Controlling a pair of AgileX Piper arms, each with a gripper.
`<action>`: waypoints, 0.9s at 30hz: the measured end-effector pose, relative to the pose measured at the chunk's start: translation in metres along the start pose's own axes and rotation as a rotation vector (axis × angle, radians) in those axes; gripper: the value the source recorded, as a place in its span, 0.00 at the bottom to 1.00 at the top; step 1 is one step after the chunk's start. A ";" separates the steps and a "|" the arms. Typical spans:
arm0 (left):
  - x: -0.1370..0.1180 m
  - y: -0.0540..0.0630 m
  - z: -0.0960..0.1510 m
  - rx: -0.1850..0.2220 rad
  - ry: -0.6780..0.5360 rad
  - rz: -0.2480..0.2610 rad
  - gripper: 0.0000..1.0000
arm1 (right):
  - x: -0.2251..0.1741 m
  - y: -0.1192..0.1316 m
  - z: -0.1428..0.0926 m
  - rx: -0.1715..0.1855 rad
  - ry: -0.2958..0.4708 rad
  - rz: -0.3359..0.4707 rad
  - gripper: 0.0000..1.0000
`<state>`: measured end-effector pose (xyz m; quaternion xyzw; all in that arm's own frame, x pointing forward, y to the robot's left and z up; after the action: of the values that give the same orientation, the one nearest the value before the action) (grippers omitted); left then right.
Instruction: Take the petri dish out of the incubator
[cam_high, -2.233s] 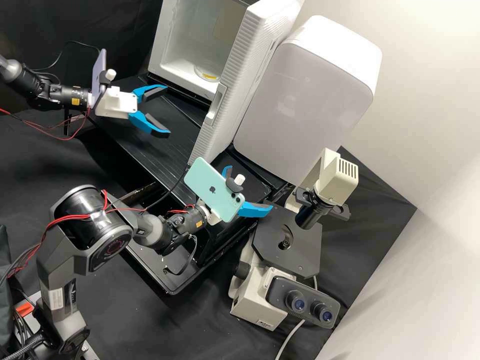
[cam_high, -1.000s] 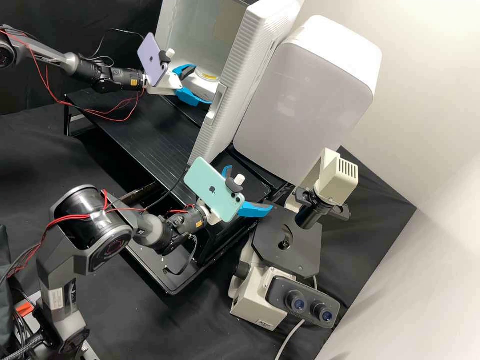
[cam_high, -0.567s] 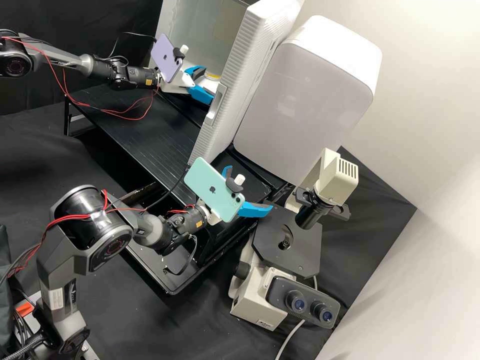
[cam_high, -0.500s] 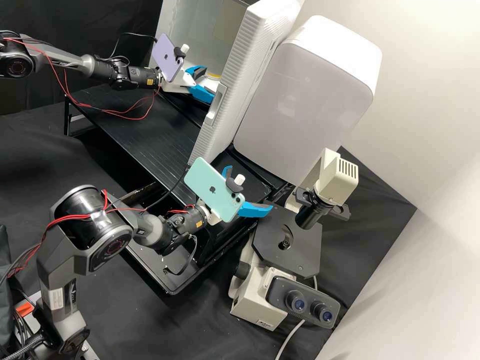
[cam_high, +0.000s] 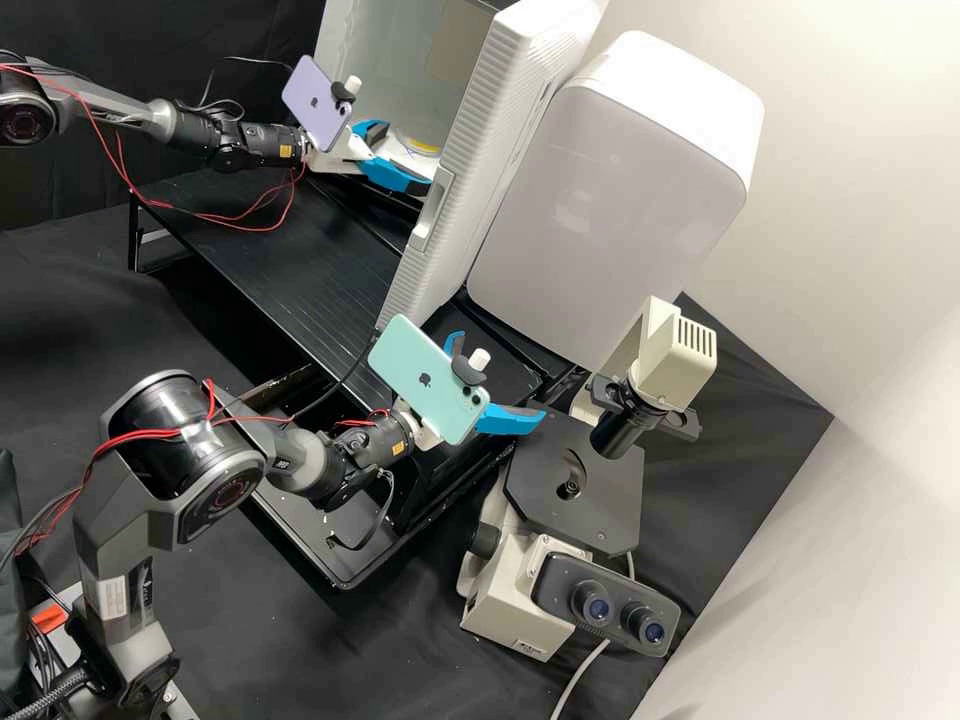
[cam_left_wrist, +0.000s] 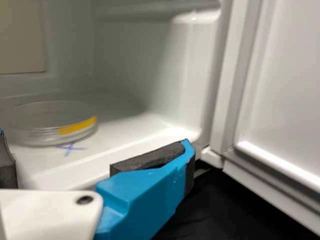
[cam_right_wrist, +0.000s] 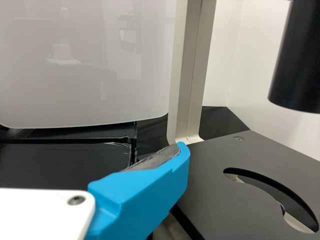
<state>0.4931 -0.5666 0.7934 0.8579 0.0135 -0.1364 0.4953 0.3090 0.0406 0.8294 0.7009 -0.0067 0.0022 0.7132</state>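
The open incubator (cam_high: 400, 90) is seen upper centre in the high view. At its mouth the left tool (cam_high: 405, 158) is held released; the right tool (cam_high: 497, 385), mid-frame, likewise. Approach is judged in hand: the petri dish (cam_left_wrist: 50, 122), on the chamber floor, must next be straddled and clenched.

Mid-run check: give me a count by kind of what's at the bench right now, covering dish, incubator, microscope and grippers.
Petri dish: 1
Incubator: 1
Microscope: 1
Grippers: 2, the left gripper and the right gripper
Total: 5
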 end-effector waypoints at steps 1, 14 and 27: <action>-0.005 0.003 0.000 -0.011 0.010 0.005 1.00 | 0.000 0.000 0.000 0.000 0.000 0.000 1.00; -0.012 0.028 0.005 0.003 0.014 0.085 1.00 | 0.000 0.000 0.000 0.000 0.000 0.000 1.00; 0.017 0.044 0.006 0.009 0.074 0.096 1.00 | 0.000 0.000 0.000 0.000 0.000 0.000 1.00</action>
<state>0.5151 -0.5962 0.8237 0.8641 -0.0101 -0.0807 0.4966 0.3090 0.0406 0.8294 0.7009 -0.0067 0.0022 0.7132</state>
